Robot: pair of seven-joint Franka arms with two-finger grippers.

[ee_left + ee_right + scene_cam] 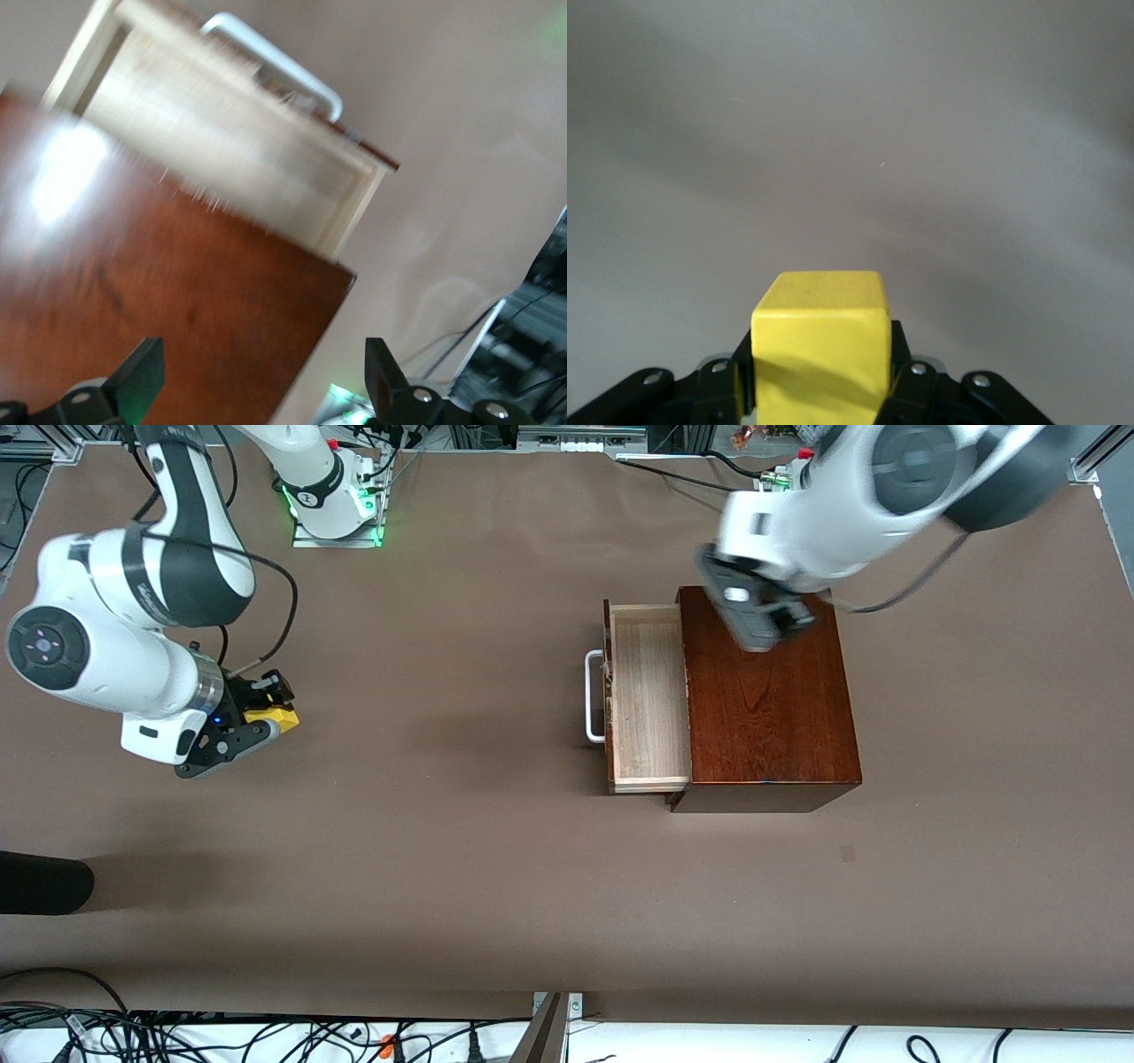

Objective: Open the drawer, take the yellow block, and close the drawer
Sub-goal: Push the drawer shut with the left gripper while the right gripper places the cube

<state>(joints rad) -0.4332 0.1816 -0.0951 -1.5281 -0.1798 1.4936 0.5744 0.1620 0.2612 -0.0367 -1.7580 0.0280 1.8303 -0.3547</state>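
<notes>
The drawer [647, 695] stands pulled out of the dark wooden box [766, 700], its pale tray bare and its white handle [594, 695] facing the right arm's end of the table. My left gripper [753, 615] hovers over the box top beside the drawer, fingers open and nothing between them. Its wrist view shows the open left gripper [263, 359] above the box [159, 292] and the drawer [230, 150]. My right gripper [264, 724] is high over bare table at the right arm's end, shut on the yellow block [275, 717]. In the right wrist view the yellow block [819, 328] fills the right gripper [821, 381].
A dark rounded object [40, 881] pokes in at the table's edge at the right arm's end, nearer the front camera. Cables [266, 1036] run along the table's front edge. A brown cloth [461, 850] covers the table.
</notes>
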